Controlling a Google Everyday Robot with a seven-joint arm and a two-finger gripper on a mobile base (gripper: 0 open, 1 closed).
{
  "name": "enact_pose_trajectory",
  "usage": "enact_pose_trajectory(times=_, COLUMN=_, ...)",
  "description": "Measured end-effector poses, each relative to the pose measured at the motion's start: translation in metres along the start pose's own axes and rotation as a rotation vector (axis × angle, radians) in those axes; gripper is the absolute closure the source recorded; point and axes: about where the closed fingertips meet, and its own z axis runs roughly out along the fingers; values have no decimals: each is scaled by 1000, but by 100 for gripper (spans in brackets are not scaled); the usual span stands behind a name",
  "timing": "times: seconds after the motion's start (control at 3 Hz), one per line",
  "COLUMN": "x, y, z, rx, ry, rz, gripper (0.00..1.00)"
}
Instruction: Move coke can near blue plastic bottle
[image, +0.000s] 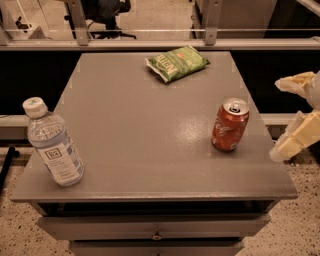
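The coke can (230, 125), red with a silver top, stands upright on the right side of the grey table (140, 135). The blue plastic bottle (54, 146), clear with a white cap and a pale label, stands at the table's front left corner, far from the can. My gripper (276, 120) is at the right edge of the view, just off the table's right side and to the right of the can. Its two pale fingers (295, 141) are spread apart, one above the other. It is open, holds nothing and does not touch the can.
A green chip bag (176, 62) lies at the back of the table, right of centre. The table has drawers below its front edge (155, 233). A metal rail (150, 42) runs behind the table.
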Motion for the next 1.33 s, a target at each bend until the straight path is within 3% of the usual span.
enact_pose_trajectory(times=0.33, x=-4, y=6, z=26, rx=-24, ry=-202, rz=37, gripper=0)
enact_pose_trajectory(times=0.67, x=-21, y=12, z=51, rx=-30, ry=-369, rz=32, gripper=0)
enact_pose_trajectory(times=1.0, x=-36, y=13, z=76, rx=-36, ry=-493, rz=29, gripper=0)
enact_pose_trajectory(times=1.33, x=-45, y=12, z=96, rx=-29, ry=-564, rz=40, gripper=16)
